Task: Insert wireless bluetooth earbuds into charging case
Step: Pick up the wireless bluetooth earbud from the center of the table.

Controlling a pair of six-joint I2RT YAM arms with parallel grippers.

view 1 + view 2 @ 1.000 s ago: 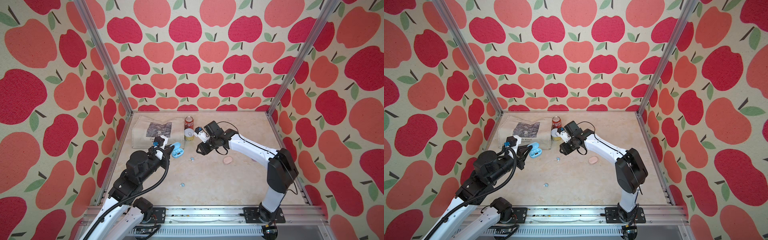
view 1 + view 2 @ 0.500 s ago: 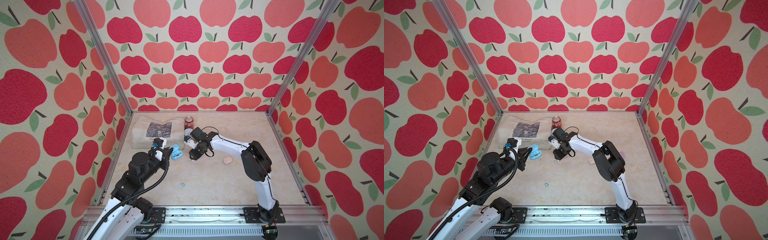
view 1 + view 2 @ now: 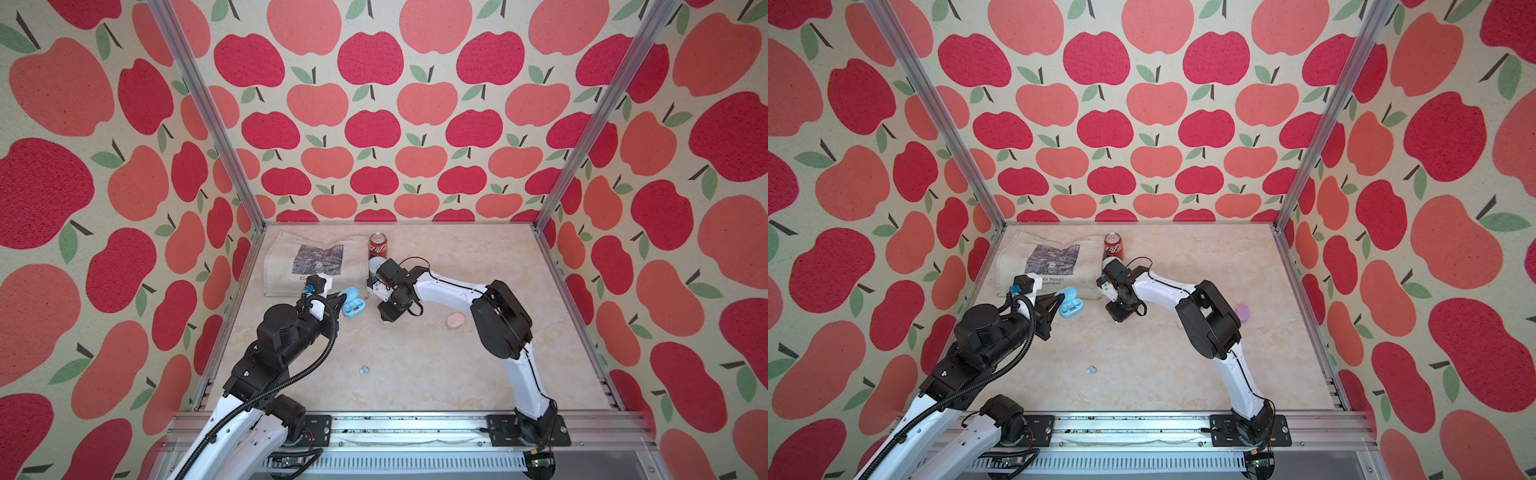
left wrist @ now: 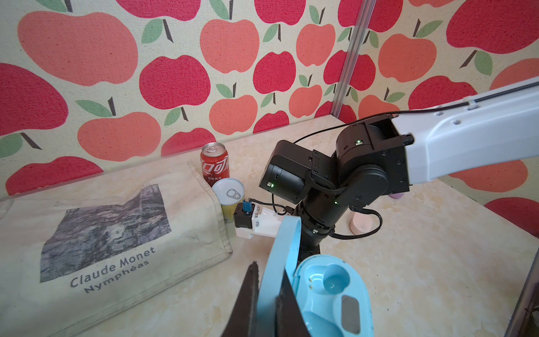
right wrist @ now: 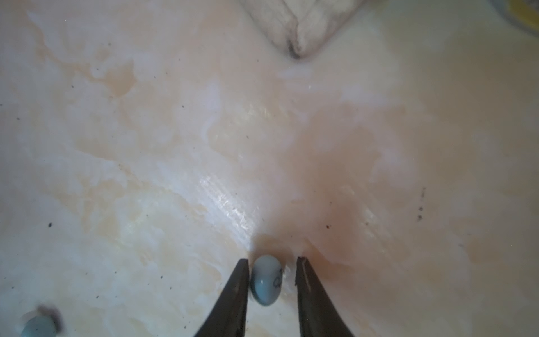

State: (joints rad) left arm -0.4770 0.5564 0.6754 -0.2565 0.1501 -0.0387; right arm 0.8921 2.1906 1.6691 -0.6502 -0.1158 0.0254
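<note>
top views: high front, looking down, sharing whole table (image 3: pixel 415 374) | wrist views: close, low, past jaws

My right claw (image 5: pixel 272 262) has its tips tucked under its own wrist in both top views, so the bud (image 5: pixel 266 280) between them doesn't show there. On my right wrist cam a second blue bud (image 5: pixel 39 325) is just a smeary blob chopped by the frame edge, and the bag corner (image 5: pixel 294 29) is blurry too. The purple case (image 3: pixel 1242 312) sits half behind my elbow, and the blue case (image 4: pixel 335 291) runs off the left wrist picture
</note>
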